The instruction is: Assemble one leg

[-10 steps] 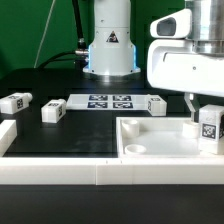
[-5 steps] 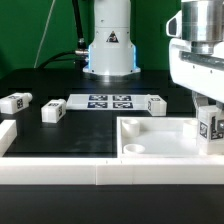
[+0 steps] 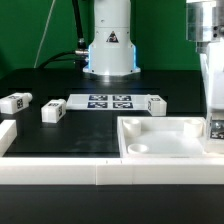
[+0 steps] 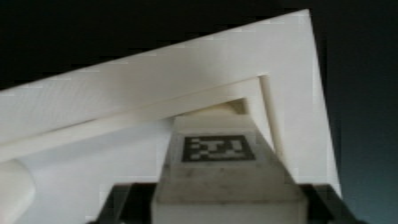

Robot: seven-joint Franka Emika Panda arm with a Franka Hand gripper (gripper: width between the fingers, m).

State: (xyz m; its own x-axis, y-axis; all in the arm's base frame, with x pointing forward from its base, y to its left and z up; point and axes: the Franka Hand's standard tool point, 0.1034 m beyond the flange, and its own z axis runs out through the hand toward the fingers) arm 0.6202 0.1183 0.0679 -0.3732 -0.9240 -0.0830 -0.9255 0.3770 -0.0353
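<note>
My gripper is at the exterior view's far right edge, partly cut off, over the right side of the large white tray-like piece. It is shut on a leg, a small white block with a black-and-white tag facing the wrist camera. The dark fingers press both of its sides. In the wrist view the leg stands over a corner of the tray-like piece. In the exterior view only a sliver of the held leg shows. Three loose legs lie on the black table: one, another and a third.
The marker board lies flat at the middle back, between the loose legs. The robot's white base stands behind it. A white rail runs along the table's front edge, with a raised block at its left end.
My gripper has turned at the exterior view's right edge with the leg still in it, so it is now mostly out of that view. The loose legs have not moved, but the tray-like piece has shifted slightly to the right.
</note>
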